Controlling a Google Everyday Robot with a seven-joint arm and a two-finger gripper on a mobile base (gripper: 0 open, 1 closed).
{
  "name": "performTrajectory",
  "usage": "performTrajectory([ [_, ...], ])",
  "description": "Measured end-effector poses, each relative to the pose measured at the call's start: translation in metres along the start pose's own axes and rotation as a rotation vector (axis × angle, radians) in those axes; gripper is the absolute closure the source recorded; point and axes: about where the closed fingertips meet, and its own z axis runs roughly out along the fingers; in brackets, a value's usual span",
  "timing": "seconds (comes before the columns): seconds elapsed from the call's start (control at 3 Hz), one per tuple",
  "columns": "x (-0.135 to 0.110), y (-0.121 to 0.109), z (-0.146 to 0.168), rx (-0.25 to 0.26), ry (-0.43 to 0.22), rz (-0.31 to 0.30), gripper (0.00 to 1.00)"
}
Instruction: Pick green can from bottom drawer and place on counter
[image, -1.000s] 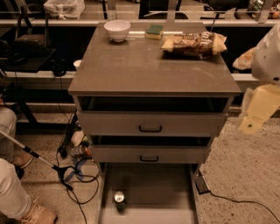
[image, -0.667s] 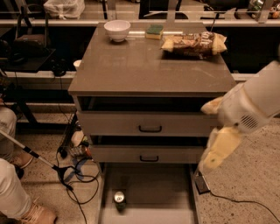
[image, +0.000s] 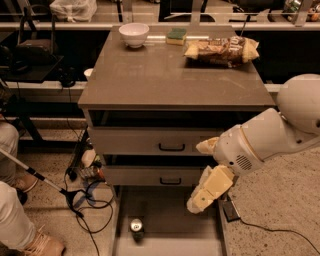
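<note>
Camera view: end effector (image: 199, 201) over drawer (image: 172, 225)

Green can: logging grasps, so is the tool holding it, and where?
Nothing is held; the tool hangs above the bottom drawer, right of the untouched green can.

White bowl (image: 133, 34) at back left, green sponge (image: 176, 36) to its right, crinkled snack bag (image: 221, 50) further right, two stacked drawers (image: 140, 141) with black handles, tangled cables (image: 85, 196) on speckled floor (image: 280, 200), small black block (image: 231, 210) just right of the low-hanging gripper (image: 198, 203)
</note>
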Motion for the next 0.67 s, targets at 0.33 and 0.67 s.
performTrajectory([
  [0.33,0.000,0.000,-0.001,0.001,0.002,-0.001,0.00],
  [0.67,0.032,-0.013,0.041,0.042,0.026,0.026,0.00],
])
